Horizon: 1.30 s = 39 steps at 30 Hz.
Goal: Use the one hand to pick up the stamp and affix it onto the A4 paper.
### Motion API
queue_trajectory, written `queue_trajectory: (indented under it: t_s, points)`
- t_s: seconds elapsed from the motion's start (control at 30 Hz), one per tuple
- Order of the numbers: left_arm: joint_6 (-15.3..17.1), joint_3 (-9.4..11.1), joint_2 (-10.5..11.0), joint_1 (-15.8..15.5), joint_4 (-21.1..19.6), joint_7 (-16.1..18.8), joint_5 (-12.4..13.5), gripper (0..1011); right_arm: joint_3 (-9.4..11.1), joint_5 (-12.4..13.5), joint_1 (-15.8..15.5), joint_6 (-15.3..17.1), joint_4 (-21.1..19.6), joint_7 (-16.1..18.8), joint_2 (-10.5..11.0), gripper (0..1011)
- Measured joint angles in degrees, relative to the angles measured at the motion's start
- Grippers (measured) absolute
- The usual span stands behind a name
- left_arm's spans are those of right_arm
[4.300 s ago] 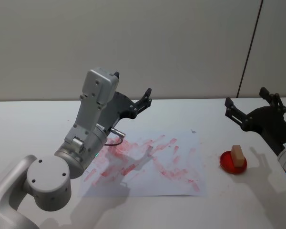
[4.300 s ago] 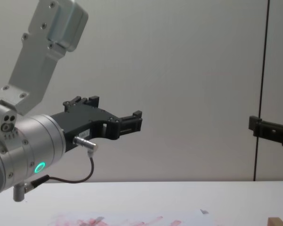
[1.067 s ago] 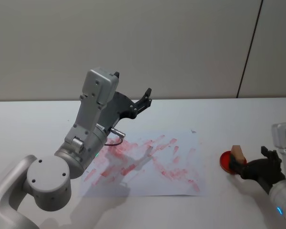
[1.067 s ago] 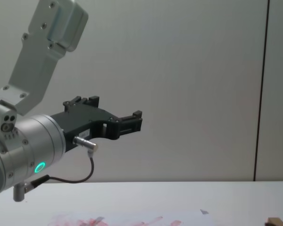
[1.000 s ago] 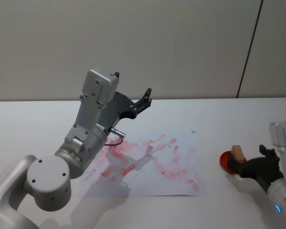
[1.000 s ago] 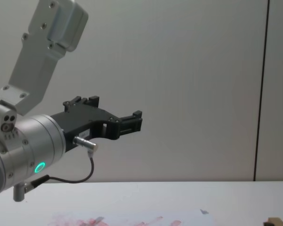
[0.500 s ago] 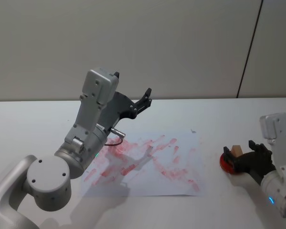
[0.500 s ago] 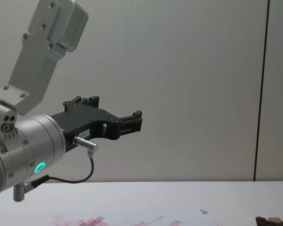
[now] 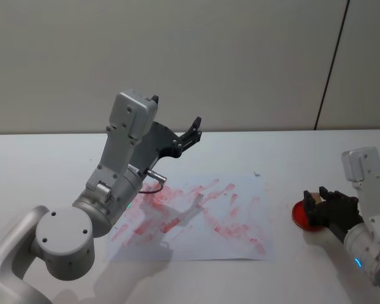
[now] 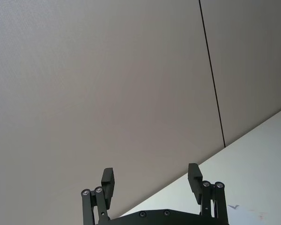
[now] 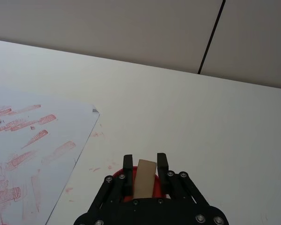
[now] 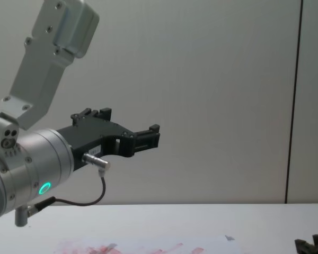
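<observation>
the right gripper [image 9: 315, 198] has its 2 jaws closing on the stamp [image 11: 144, 181] at the red ink pad [image 9: 298, 216], right of the a4 paper [image 9: 248, 183]. the left gripper [image 10: 151, 181], jaws apart, hangs above the paper's left side.

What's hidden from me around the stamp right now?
Stamp underside: right wrist view, down on the red ink pad.
Stamp sides: head view, covered by right claw.
Right claw: chest view, cut by bottom edge.
A4 paper's left part: head view, behind left arm.
</observation>
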Motion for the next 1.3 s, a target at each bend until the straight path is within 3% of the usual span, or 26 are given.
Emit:
queue_trajectory:
  t_s: [0.07,0.17,0.57,0.83,1.3]
  points:
    - [0.0,0.0,0.0,0.0,0.0,0.0,0.0,1002,-0.02,-0.06,0.11,0.03,0.08,0.08,-0.05,247]
    - [0.0,0.0,0.0,0.0,0.0,0.0,0.0,1001,-0.02,-0.1,0.17,0.05,0.14,0.11,-0.08,197]
    - [0.0,0.0,0.0,0.0,0.0,0.0,0.0,1001,-0.02,-0.24,0.31,-0.07,0.26,0.39,-0.13,194]
    - [0.0,0.0,0.0,0.0,0.0,0.0,0.0,1001,0.04,-0.54,0.86,-2.12,-0.27,1.45,-0.28,195]
    - [0.0,0.0,0.0,0.0,0.0,0.0,0.0,1001,-0.67,-0.58,4.1,-6.1,-1.59,7.44,-1.95,194]
